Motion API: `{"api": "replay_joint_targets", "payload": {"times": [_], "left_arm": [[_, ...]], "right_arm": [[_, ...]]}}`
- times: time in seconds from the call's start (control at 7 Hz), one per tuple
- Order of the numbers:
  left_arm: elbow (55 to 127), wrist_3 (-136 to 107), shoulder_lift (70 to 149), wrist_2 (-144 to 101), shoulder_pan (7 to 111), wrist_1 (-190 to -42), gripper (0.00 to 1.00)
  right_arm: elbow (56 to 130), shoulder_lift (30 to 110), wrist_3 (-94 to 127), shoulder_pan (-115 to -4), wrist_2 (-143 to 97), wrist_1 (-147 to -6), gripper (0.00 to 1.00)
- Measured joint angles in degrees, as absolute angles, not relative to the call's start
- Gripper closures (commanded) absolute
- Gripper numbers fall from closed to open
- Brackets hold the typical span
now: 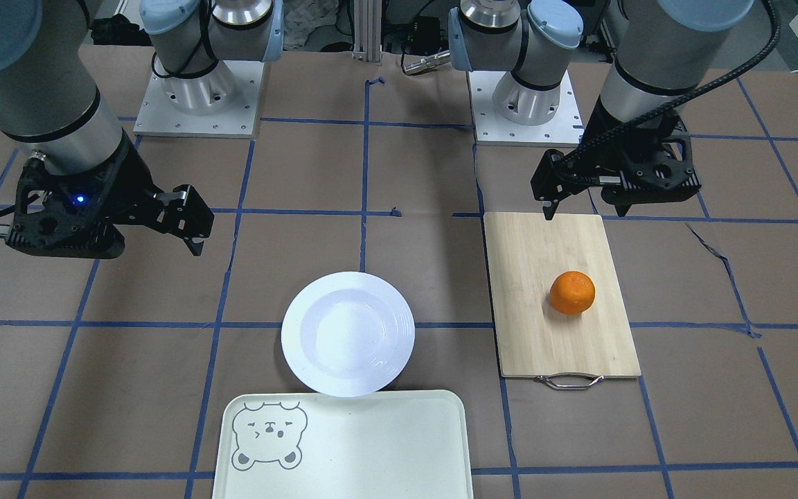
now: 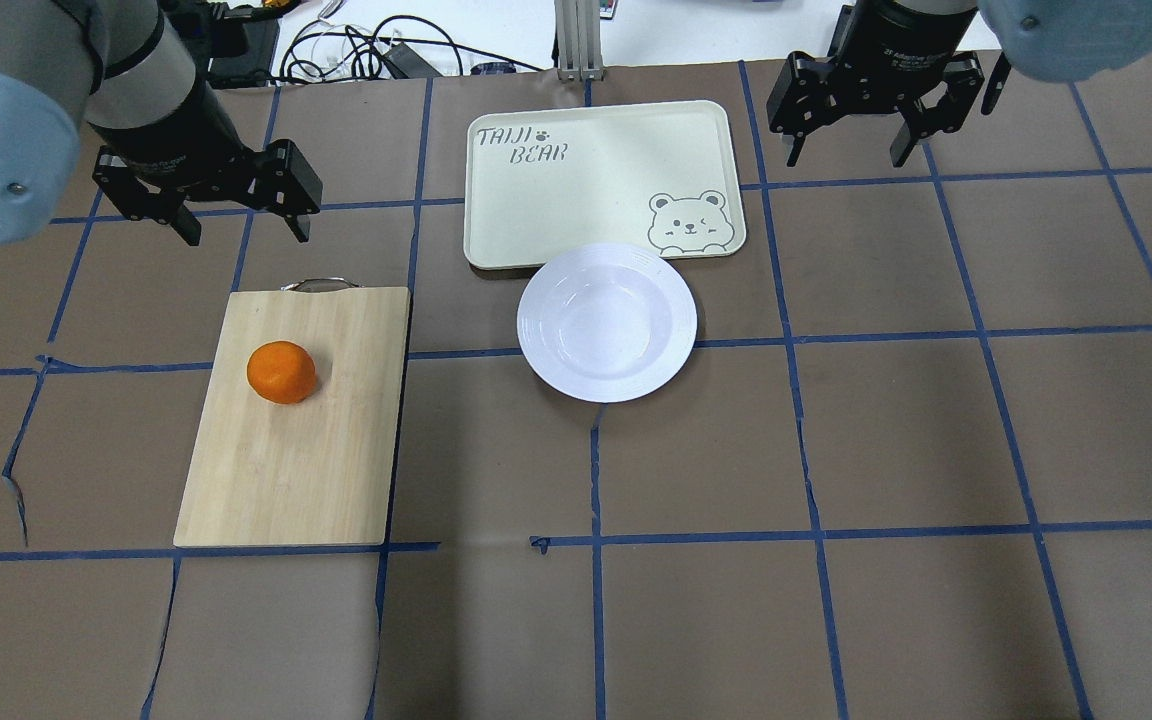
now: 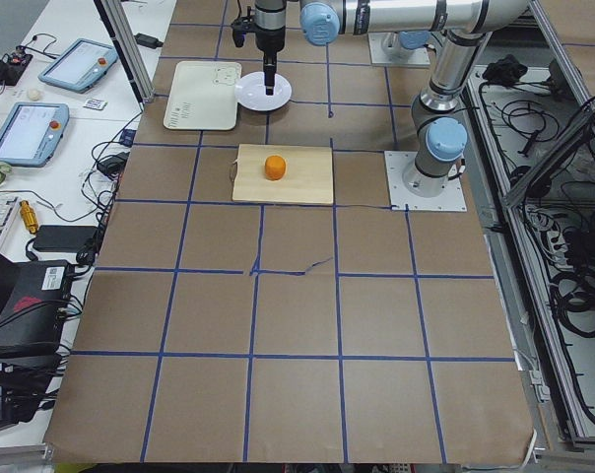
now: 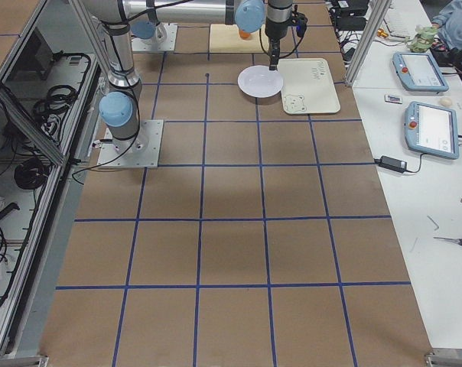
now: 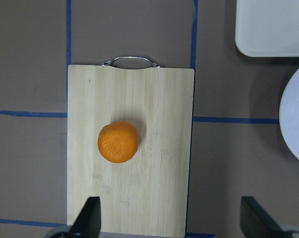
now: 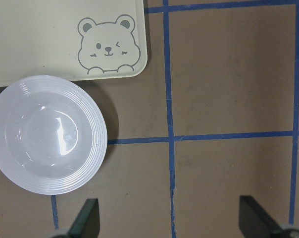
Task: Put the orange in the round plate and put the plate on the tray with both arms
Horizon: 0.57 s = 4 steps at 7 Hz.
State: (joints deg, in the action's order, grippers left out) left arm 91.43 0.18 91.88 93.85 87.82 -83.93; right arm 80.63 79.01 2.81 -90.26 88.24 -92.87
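Observation:
The orange (image 2: 281,372) lies on a bamboo cutting board (image 2: 306,470) on the table's left side. It also shows as the orange (image 5: 118,142) in the left wrist view. My left gripper (image 2: 246,228) hovers open high above the board, holding nothing. The white round plate (image 2: 606,322) sits empty at mid-table, its far edge overlapping the rim of the cream tray (image 2: 596,180). My right gripper (image 2: 848,152) hangs open to the right of the tray, apart from the plate (image 6: 45,134) and holding nothing.
The cutting board has a metal handle (image 2: 320,285) facing away from the robot. Brown paper with blue tape lines covers the table. Cables and tablets lie beyond the far edge. Both arm bases (image 1: 197,97) stand on the robot's side.

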Motion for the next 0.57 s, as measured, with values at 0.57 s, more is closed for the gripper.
{"api": "replay_joint_targets", "payload": {"times": [0.57], "left_arm": [[91.3,0.2,91.6,93.4,88.0,-83.9,0.0]], "right_arm": [[80.7,79.0,2.8,-90.3,88.2,-93.0,0.0]]}}
